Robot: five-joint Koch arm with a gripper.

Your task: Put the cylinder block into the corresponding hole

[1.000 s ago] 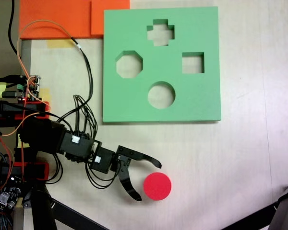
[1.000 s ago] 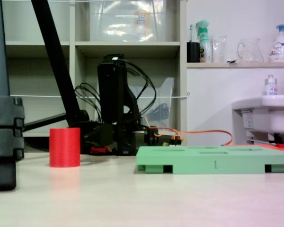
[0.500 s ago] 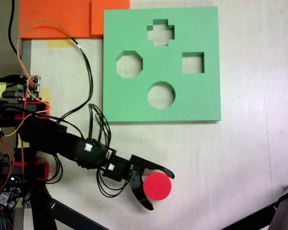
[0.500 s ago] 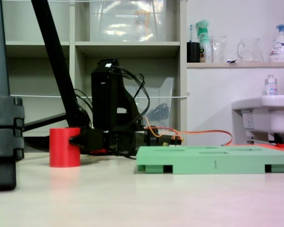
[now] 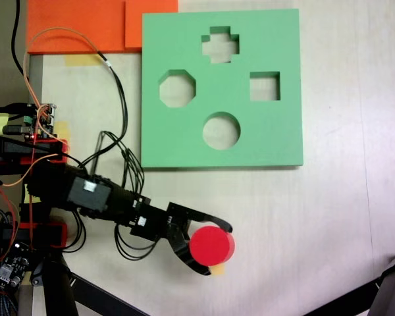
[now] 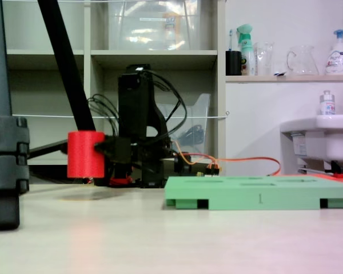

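The red cylinder block [image 5: 211, 245] [image 6: 86, 154] hangs clear of the table, a shadow beneath it in the side fixed view. My black gripper [image 5: 213, 249] [image 6: 100, 152] is shut on it, one finger above and one below it in the top-down fixed view. The green foam board [image 5: 276, 138] [image 6: 257, 193] lies flat further up the table. Its round cutout [image 5: 221, 130], the corresponding hole, is empty and sits well above the block in the top-down fixed view, beside octagonal, square and cross cutouts.
Orange foam pieces [image 5: 85, 26] lie at the top-left corner beside the board. The arm's base, wires and circuit boards [image 5: 26, 131] crowd the left edge. Black tripod legs [image 5: 388, 289] [image 6: 6, 165] stand at the lower corners. Bare table lies right of the block.
The gripper reached the block, closed on it and lifted it off the table; the block now sits slightly left and higher than before.
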